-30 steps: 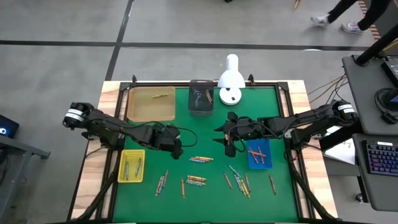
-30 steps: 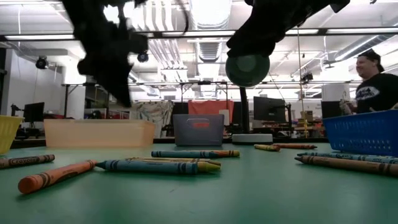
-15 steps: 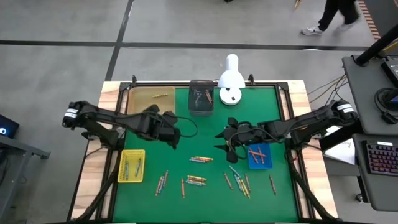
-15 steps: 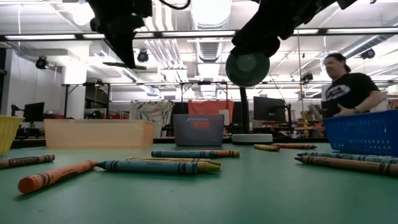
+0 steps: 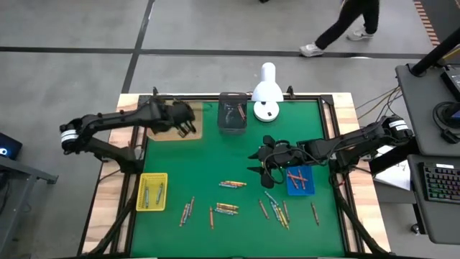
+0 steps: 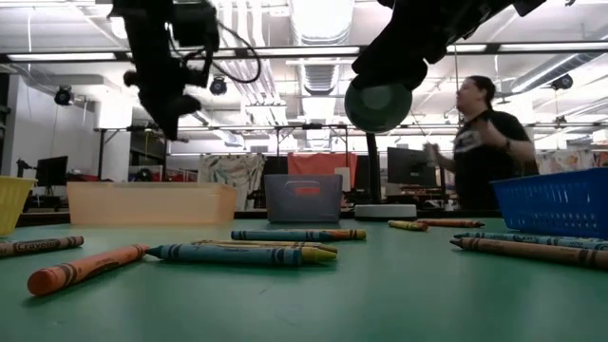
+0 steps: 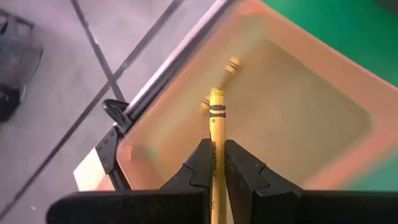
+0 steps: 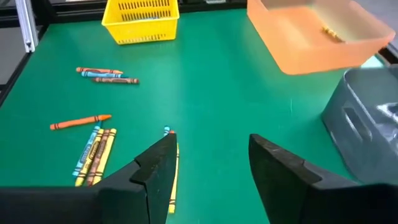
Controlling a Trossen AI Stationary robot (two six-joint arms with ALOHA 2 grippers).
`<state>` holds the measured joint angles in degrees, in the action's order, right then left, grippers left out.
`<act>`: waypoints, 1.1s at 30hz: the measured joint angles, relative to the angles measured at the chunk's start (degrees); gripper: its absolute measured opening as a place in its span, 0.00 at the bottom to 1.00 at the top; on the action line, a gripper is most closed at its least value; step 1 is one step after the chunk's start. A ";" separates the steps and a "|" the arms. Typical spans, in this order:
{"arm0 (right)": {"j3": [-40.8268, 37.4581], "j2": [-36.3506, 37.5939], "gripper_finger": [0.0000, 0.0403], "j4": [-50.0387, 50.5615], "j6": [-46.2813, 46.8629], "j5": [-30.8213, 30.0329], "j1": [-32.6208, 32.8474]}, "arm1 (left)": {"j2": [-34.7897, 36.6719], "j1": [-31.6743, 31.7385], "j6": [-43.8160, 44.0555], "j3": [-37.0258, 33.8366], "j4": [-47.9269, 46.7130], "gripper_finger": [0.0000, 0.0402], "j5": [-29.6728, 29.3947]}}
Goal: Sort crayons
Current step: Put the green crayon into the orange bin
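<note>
Loose crayons point(image 5: 231, 184) lie scattered on the green mat point(image 5: 215, 155), most toward its near side. My left gripper point(image 5: 185, 126) hangs over the orange tray point(image 5: 164, 124) at the mat's far left and is shut on a yellow crayon point(image 7: 216, 118). In the low view it shows high up on the left point(image 6: 174, 123). Another crayon point(image 8: 329, 31) lies on the orange tray's floor. My right gripper point(image 5: 262, 164) stands open above the middle of the mat, beside the blue tray point(image 5: 299, 178), with nothing between its fingers point(image 8: 155, 165). My left gripper pinches the yellow crayon's shaft point(image 7: 215, 144) between its two fingers. The crayon lies along the fingers, and its free end point(image 7: 216, 96) sticks out past the fingertips. The fingers slant down from above. The crayon is lifted clear, above the orange tray's floor.
A yellow tray point(image 5: 152, 191) with crayons sits at the near left. A grey bin point(image 5: 232, 113) stands at the far middle, with a white lamp point(image 5: 267, 93) beside it. The blue tray holds crayons. A person point(image 6: 484, 142) moves in the room behind.
My left gripper, still shut on the yellow crayon, has swung up from the middle of the mat toward the far left edge, and it now hangs over the orange tray. It has turned on the way. My right gripper has kept still.
</note>
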<state>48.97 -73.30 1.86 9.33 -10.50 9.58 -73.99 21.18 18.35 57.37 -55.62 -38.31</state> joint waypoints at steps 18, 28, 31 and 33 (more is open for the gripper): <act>-0.04 -1.28 0.34 -8.77 -4.51 -0.13 -3.35 | -4.19 22.78 -16.88 -12.66 22.58 0.01 15.36; -0.04 -4.91 0.30 -11.19 -6.83 -0.05 -3.36 | -8.27 22.96 -16.90 -12.81 24.01 0.16 11.57; -0.04 -5.54 0.30 -11.29 -6.59 -0.09 -3.36 | -8.42 22.96 -16.83 -12.44 24.45 0.19 11.50; -0.04 -5.57 0.30 -11.18 -5.82 -0.11 -3.36 | -8.15 22.95 -16.81 -12.16 25.36 0.21 11.45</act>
<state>48.93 -78.87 -9.32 3.51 -10.61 6.22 -82.15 44.13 1.54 45.21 -30.25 -26.86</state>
